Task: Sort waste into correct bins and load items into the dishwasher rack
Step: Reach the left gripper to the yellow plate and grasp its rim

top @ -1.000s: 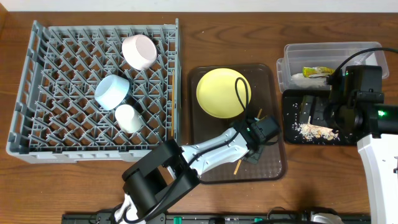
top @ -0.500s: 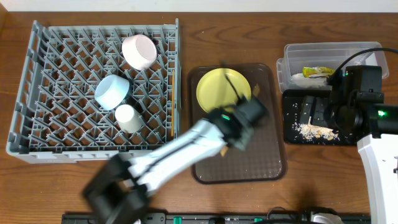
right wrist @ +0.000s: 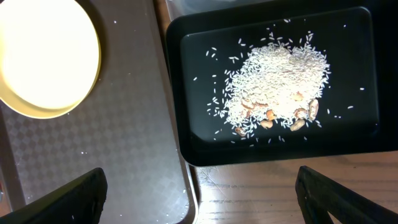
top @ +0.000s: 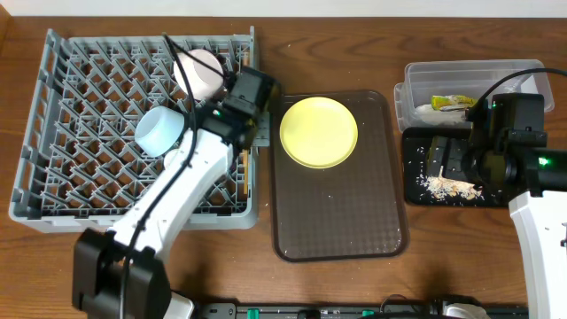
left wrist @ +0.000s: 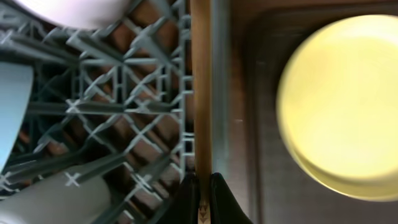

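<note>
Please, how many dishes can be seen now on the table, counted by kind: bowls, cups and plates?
Bowls: 2, a pink bowl and a blue bowl
Cups: 1, a white cup
Plates: 1, a yellow plate
Total: 4

Grey lattice rack (top: 89, 168), pale yellow plate (top: 319, 133), brown diamond-patterned tray (top: 341, 221), pink bowl (top: 199, 73), light blue bowl (top: 159, 131), black bin (right wrist: 193, 124) speckled white.
</note>
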Robot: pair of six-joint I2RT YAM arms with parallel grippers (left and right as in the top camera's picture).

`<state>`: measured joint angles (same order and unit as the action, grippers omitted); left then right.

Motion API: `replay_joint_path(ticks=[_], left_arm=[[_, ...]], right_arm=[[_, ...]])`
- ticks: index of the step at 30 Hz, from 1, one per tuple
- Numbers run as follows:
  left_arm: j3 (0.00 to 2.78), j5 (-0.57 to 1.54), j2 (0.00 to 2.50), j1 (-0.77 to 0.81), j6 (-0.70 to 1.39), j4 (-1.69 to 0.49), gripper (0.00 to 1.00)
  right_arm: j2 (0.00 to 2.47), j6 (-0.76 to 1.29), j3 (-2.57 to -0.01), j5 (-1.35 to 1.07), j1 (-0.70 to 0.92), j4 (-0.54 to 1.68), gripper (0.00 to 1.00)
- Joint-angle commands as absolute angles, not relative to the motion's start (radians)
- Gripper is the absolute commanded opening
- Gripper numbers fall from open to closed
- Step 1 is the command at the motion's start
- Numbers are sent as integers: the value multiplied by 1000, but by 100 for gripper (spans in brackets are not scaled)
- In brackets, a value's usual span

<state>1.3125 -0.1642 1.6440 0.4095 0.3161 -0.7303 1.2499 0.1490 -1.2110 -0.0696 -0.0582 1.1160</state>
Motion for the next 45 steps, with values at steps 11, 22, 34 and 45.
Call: replay_joint_path(ticks=[11,22,34,45], left_arm=[[1313,-169,1737,382,307,-751,41],[1314,-39,1654,462,157,-639,49],[1314,-10,1794,686,33,-380,53],[1314,-10,1974,772,33,-292,54]], right_arm=[[1246,141,-1222,-56,-67,1118,95],[1246,141,-1222,-56,-67,1103,95],[1246,141,-1222,-57,-67,1104,95],[1246,141,-1222,-56,-67,1104,96]])
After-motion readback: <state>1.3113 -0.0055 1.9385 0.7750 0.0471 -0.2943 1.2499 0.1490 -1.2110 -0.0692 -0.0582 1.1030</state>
